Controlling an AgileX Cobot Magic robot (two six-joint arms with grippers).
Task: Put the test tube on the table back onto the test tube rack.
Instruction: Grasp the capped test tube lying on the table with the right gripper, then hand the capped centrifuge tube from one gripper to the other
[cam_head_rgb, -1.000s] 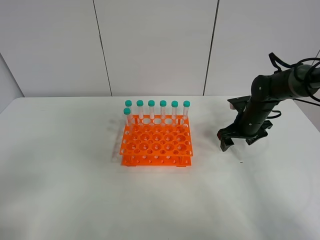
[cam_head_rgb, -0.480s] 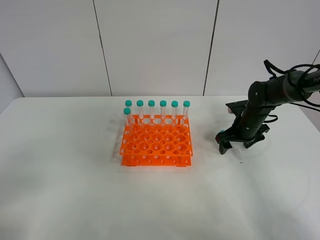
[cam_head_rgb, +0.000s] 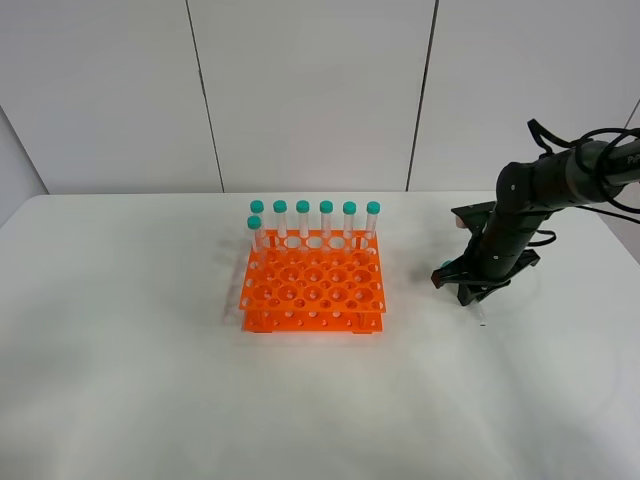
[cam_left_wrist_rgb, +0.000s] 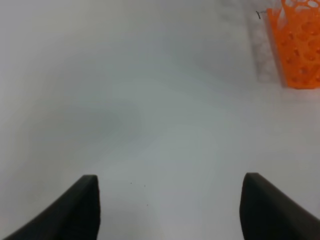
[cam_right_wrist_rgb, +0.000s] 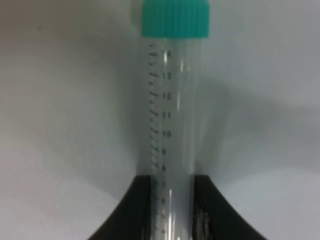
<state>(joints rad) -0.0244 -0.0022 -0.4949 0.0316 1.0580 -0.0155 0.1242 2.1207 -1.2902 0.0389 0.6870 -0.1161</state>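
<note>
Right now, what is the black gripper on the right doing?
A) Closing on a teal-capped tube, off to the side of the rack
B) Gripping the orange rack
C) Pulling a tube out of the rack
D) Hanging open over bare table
A: the right wrist view shows the right gripper with its fingers against both sides of the test tube, well apart from the test tube rack.

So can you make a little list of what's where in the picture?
Loose tube: test tube, green cap, low on the table
Right gripper: closed around the test tube
Left gripper: open, holding nothing
Rack: orange, left of the right gripper
Tubes in rack: seven, six along the back, one in front
</note>
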